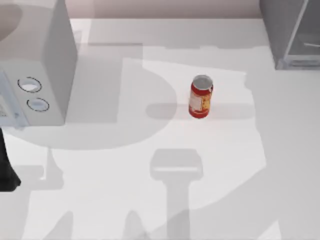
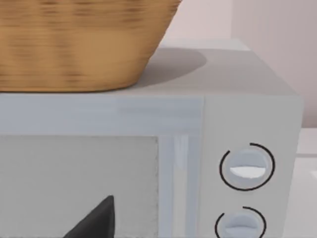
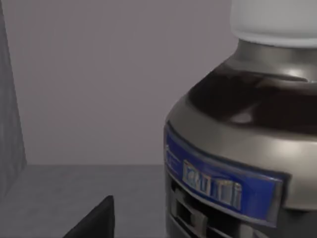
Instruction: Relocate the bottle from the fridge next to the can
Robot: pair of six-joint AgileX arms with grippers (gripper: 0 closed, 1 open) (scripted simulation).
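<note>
The bottle (image 3: pixel 237 148) stands inside the fridge (image 3: pixel 99 74), very close in the right wrist view, with its white cap, dark neck and blue-grey label showing against the grey back wall. A dark tip of my right gripper (image 3: pixel 94 220) sits just beside the bottle. Seen from above, the fridge (image 1: pixel 292 35) is at the table's far right corner. The red can (image 1: pixel 201 97) stands upright near the table's middle, well apart from the fridge. My left gripper (image 2: pixel 96 220) hangs in front of the white appliance.
A white boxy appliance with two round knobs (image 1: pixel 35 65) fills the far left of the table, with a wicker basket (image 2: pixel 79 44) on top. My left arm (image 1: pixel 6 170) is at the left edge. Bare table surrounds the can.
</note>
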